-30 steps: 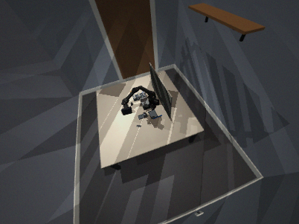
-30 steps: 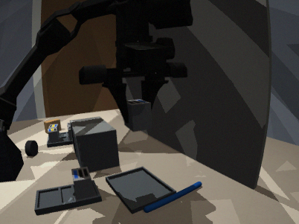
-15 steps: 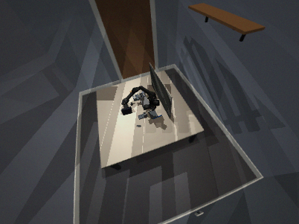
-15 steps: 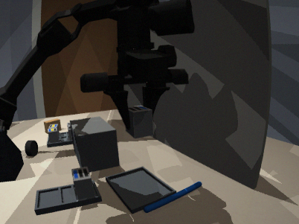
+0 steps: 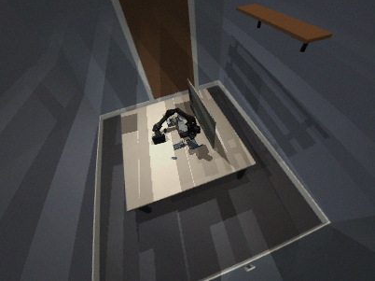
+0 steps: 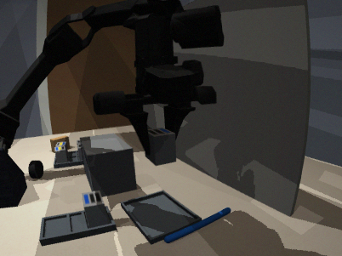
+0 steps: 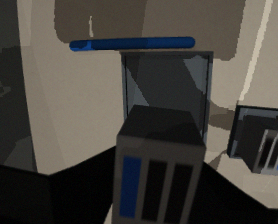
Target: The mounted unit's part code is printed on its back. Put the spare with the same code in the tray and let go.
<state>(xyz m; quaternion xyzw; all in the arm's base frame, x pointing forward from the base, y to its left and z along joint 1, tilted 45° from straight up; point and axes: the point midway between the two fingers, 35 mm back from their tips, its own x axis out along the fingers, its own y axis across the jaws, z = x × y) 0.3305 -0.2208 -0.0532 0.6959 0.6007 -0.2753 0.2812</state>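
My gripper is shut on a dark grey block whose label has one blue and two black bars. It holds the block upright above the table, between the grey box and the tall panel. The flat dark tray has nothing in it and lies nearer the exterior camera. A similar unit, also with one blue and two black bars, stands in the right end of a compartmented rack. Which unit is the mounted one, I cannot tell.
A big grey box stands left of the held block. A tall grey panel rises on the right. A blue rod lies along the tray's edge. Behind are another rack, yellow-and-blue labels and a black disc.
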